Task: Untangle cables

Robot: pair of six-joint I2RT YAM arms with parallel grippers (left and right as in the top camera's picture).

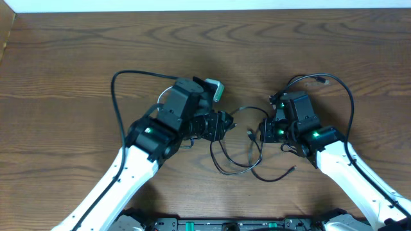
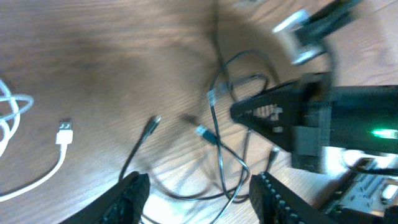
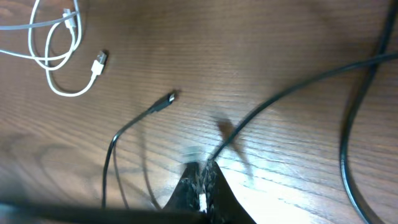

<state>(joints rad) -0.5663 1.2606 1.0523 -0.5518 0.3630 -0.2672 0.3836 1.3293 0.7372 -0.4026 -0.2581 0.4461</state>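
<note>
Centrally, in the overhead view, the black cord lies in loose overlapping loops on the tabletop, between the two claws. One free end trails toward lower right of center.

- Left wrist view: black cord runs through mid-frame. Several small plug ends show around centre, but which belong to one cord I cannot tell. The lower loop crosses the gap between the left claw's fingers.
- Right wrist view: one black plug end lies free at centre-left, its cord curving down to the bottom edge.

White cord is coiled at upper left of the right wrist view, flat plug pointing right, apart from the black plug. In the left wrist view it sits at the far left edge, plug upright. Overhead, only a pale arc shows beside the left arm; the rest is hidden.

Right claw: fingers pressed together at bottom centre. A thin black cord leaves the tips and runs to upper right, so it looks pinched on the black cord, though the spot is blurred. Overhead, it is right of centre.

Left claw: fingers well apart at the bottom edge, gripping nothing. Overhead, it is just left of the loops.

Thick arm wires arc behind each arm.
</note>
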